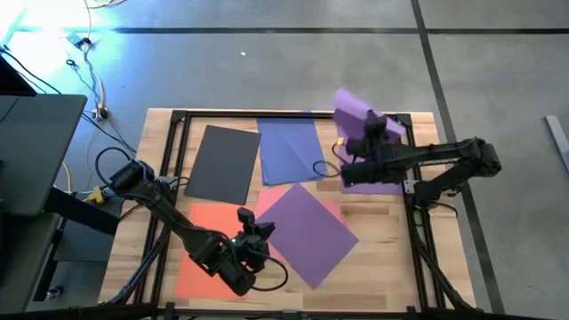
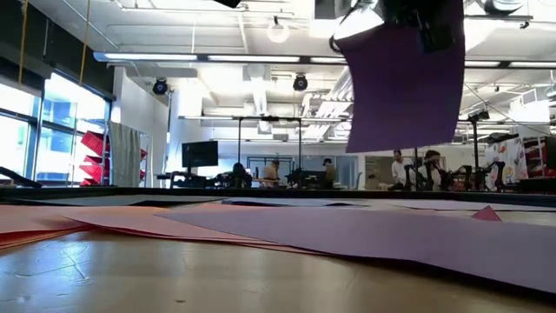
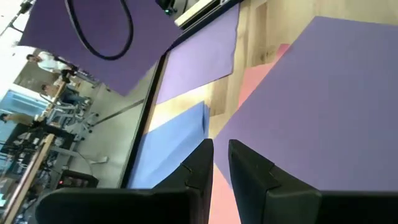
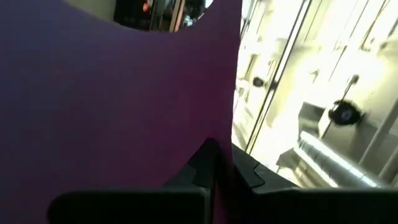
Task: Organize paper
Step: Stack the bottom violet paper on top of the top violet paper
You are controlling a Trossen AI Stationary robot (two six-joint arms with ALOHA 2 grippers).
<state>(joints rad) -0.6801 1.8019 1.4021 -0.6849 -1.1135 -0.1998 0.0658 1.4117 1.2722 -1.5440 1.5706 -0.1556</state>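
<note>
Right end effector [image 4: 221, 163] pinches a purple sheet [image 4: 112, 106] — thin, hanging aloft.

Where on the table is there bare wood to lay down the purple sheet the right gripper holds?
Bare wood shows right of the big purple sheet, along the table's right and near edge. A thinner strip runs left of the dark grey sheet. The middle is crowded: purple, pink and orange sheets overlap there, beside the left gripper.
</note>
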